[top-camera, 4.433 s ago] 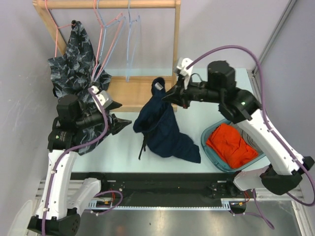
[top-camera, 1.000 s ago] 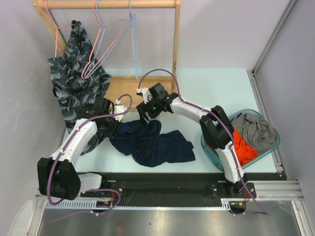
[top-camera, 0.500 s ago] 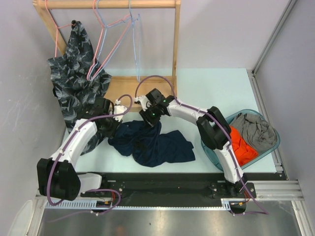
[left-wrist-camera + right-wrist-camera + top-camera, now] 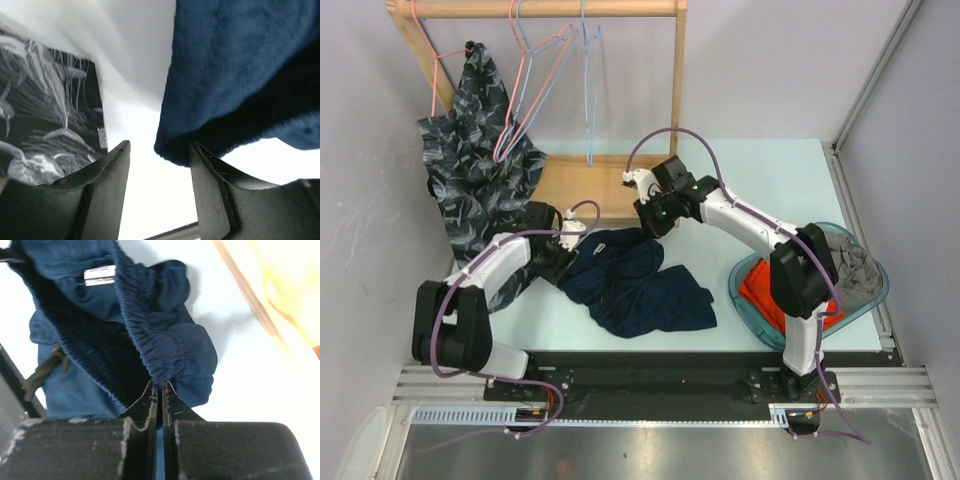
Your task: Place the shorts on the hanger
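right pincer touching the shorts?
Touching. The right wrist view shows the right pincer with its jaws shut on a fold of the elastic waistband of the shorts, with no gap.

Lilac walls (image 4: 770, 70); pale table (image 4: 770, 170); wooden rack (image 4: 678, 80) at back.

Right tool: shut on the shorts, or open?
Shut on the shorts. The right wrist view shows the right tool with jaws pressed together, pinching the gathered waistband.
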Robot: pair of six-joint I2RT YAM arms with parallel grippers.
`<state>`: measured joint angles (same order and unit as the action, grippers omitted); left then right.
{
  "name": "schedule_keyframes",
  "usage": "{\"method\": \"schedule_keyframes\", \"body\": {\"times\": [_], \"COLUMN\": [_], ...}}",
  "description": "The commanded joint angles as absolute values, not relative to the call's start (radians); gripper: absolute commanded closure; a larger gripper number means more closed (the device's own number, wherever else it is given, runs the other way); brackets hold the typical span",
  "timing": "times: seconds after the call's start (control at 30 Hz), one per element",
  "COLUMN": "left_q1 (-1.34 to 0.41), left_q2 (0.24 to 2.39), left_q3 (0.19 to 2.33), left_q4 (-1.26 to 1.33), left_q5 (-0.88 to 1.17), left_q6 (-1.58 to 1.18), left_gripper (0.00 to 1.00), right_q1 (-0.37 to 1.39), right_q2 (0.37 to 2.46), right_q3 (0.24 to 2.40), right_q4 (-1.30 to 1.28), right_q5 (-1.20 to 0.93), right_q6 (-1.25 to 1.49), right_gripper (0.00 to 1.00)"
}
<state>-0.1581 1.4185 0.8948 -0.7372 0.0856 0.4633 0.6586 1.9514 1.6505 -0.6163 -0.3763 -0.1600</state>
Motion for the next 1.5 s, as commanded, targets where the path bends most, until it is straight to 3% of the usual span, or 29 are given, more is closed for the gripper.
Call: {"method": "schedule_keyframes", "body": {"times": [0.0, 0.17, 0.37, 0.4, 0.5, 0.53, 0.67, 0.87, 1.1, 1.3, 1.47], "left_q1": [-0.153, -0.161, -0.172, -0.172, -0.16, -0.15, -0.088, -0.066, -0.066, -0.066, -0.066], "left_q2": [1.462, 1.457, 1.546, 1.557, 1.569, 1.543, 1.416, 1.111, 0.925, 0.949, 1.045], "left_q3": [0.916, 0.952, 1.02, 1.017, 0.988, 0.974, 0.937, 1.017, 1.27, 1.61, 1.947], "left_q4": [-0.666, -0.634, -0.649, -0.652, -0.689, -0.695, -0.721, -0.822, -0.976, -1.04, -1.112], "left_q5": [0.106, 0.259, 0.36, 0.356, 0.322, 0.305, 0.217, 0.173, 0.203, 0.231, 0.249], "left_q6": [0.459, 0.456, 0.465, 0.471, 0.506, 0.514, 0.508, 0.509, 0.497, 0.448, 0.439], "left_gripper": [0.44, 0.37, 0.42, 0.45, 0.66, 0.84, 0.99, 1.0, 1.0, 1.0, 1.0], "right_q1": [0.663, 0.67, 0.661, 0.655, 0.626, 0.614, 0.552, 0.523, 0.554, 0.696, 0.69], "right_q2": [1.878, 1.838, 1.815, 1.81, 1.775, 1.763, 1.691, 1.546, 1.349, 1.273, 1.342], "right_q3": [1.628, 1.594, 1.583, 1.583, 1.588, 1.588, 1.579, 1.571, 1.591, 1.753, 2.042], "right_q4": [-0.635, -0.646, -0.644, -0.644, -0.653, -0.664, -0.687, -0.672, -0.601, -0.592, -0.704], "right_q5": [-0.413, -0.44, -0.442, -0.437, -0.423, -0.422, -0.399, -0.385, -0.307, -0.158, -0.094], "right_q6": [-0.199, -0.216, -0.225, -0.224, -0.209, -0.201, -0.173, -0.14, -0.112, -0.227, -0.334], "right_gripper": [1.0, 1.0, 1.0, 1.0, 1.0, 1.0, 1.0, 1.0, 1.0, 1.0, 1.0]}}
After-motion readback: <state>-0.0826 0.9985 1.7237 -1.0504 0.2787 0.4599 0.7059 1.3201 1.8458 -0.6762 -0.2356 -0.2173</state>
